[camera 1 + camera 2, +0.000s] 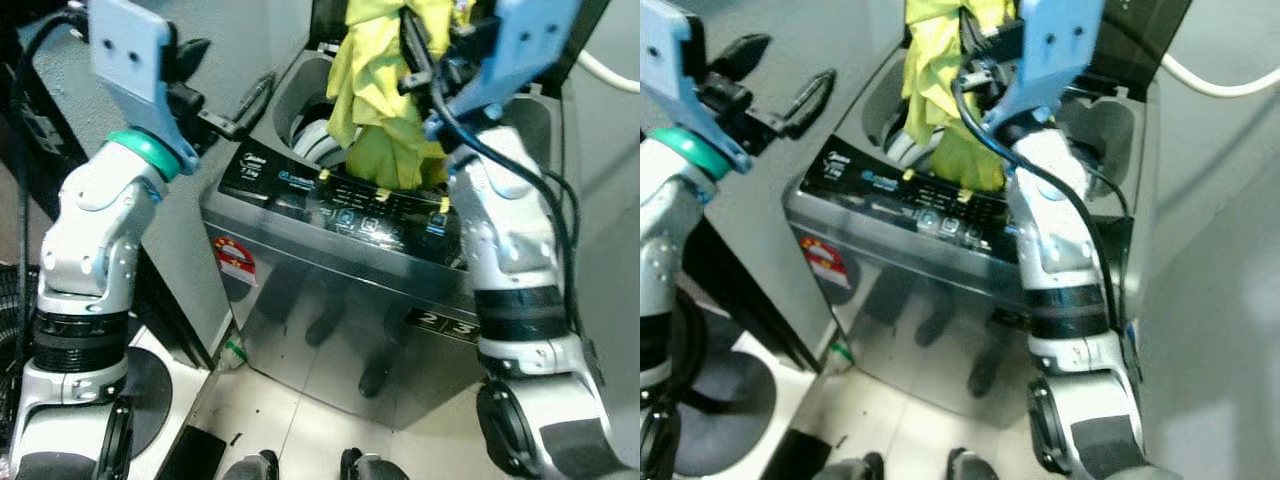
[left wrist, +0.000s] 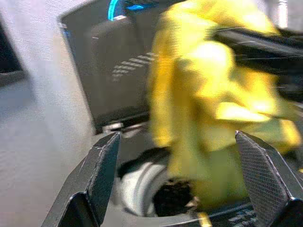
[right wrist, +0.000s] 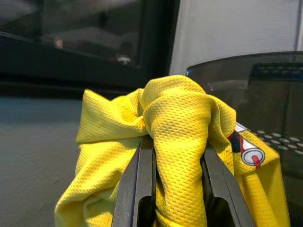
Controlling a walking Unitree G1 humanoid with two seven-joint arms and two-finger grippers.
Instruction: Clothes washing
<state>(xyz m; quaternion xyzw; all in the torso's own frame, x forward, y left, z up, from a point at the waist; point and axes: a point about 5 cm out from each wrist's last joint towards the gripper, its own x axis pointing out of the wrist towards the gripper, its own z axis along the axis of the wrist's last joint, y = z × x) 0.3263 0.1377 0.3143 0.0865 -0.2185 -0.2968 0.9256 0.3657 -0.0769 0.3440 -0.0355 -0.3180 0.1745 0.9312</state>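
Above the open tub of the washing machine (image 1: pixel 330 230) hangs a yellow garment (image 1: pixel 385 90) of mesh cloth, bunched and drooping so that its lower end reaches down to the machine's control panel (image 1: pixel 380 215) at the front rim. It is held by the right gripper (image 3: pixel 173 156), whose fingers (image 3: pixel 135 184) are clamped on a thick fold of the cloth — the right wrist view shows the fabric wedged between them and spilling over both sides. The left gripper (image 2: pixel 182 175) hovers to the left of the machine, near the tub's front left corner, with its fingers (image 2: pixel 102 170) wide apart and nothing between them; it points toward the garment and the tub mouth. Inside the tub something pale and something dark can be made out, though too blurred to name. The step in hand looks to be loading — the garment is raised over the machine but not yet in it, and part of it hangs over the panel rather than the opening. The next move, I judge, calls for carrying the cloth back over the middle of the tub mouth and lowering it before letting go, so that the trailing end falls inside and does not drape over the front rim; the free left gripper could help push it in.
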